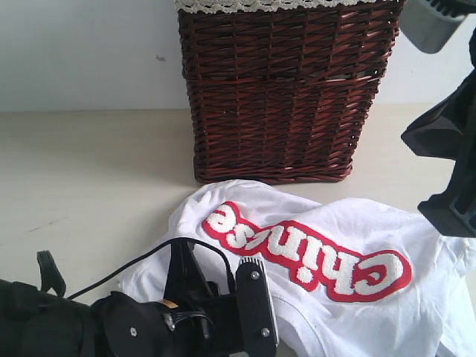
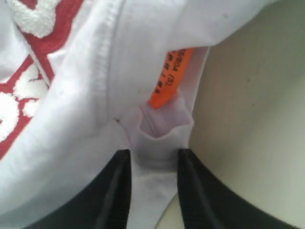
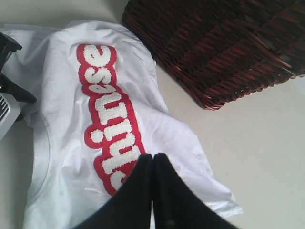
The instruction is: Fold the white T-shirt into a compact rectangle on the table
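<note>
The white T-shirt point(image 1: 349, 223) lies crumpled on the table point(image 1: 89, 171) in front of the basket, its red-edged "Chinese" lettering point(image 1: 312, 253) facing up. My left gripper point(image 2: 153, 155) is open at the neck opening. Collar fabric lies between its fingers, just below the orange neck tag point(image 2: 169, 78). In the exterior view that gripper point(image 1: 216, 262) sits at the shirt's near left edge. My right gripper point(image 3: 153, 156) is shut with nothing in it, hovering over the end of the lettering and the shirt point(image 3: 62, 143). The right arm point(image 1: 450, 134) is at the right edge.
A dark wicker basket point(image 1: 282, 89) with cream lace trim stands at the back centre, right behind the shirt, and fills a corner of the right wrist view point(image 3: 224, 43). A black cable point(image 1: 134, 264) loops from the left arm. A light wall runs behind the table.
</note>
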Available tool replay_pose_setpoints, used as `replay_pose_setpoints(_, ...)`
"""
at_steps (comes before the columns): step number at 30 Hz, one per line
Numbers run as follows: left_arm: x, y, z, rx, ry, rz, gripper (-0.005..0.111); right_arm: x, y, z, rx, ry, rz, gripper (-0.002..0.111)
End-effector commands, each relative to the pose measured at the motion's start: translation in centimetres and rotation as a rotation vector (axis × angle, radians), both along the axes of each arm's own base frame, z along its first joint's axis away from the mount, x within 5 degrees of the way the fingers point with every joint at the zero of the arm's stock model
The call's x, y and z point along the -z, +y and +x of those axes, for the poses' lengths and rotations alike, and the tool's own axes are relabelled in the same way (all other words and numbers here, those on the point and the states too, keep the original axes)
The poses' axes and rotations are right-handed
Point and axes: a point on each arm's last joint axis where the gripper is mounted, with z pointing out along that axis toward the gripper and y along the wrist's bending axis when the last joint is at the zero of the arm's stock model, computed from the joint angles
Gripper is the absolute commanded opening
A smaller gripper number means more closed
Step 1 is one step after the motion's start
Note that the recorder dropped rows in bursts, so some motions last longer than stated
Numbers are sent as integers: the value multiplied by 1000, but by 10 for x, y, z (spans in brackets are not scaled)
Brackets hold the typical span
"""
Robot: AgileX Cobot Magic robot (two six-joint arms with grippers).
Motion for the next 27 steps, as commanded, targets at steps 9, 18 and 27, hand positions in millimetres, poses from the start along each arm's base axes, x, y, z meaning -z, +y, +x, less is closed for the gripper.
replay_pose_setpoints(9, 8, 2, 6, 19, 97, -28, 27, -1, 0, 0, -3, -7, 10, 0)
replay_pose_setpoints(18, -3, -12, 13, 4, 92, -97, 39, -1, 0, 0, -3, -7, 10, 0)
replay_pose_setpoints(27, 0, -11, 21, -63, 110, -110, 58, -1, 0, 0, -3, -7, 10, 0)
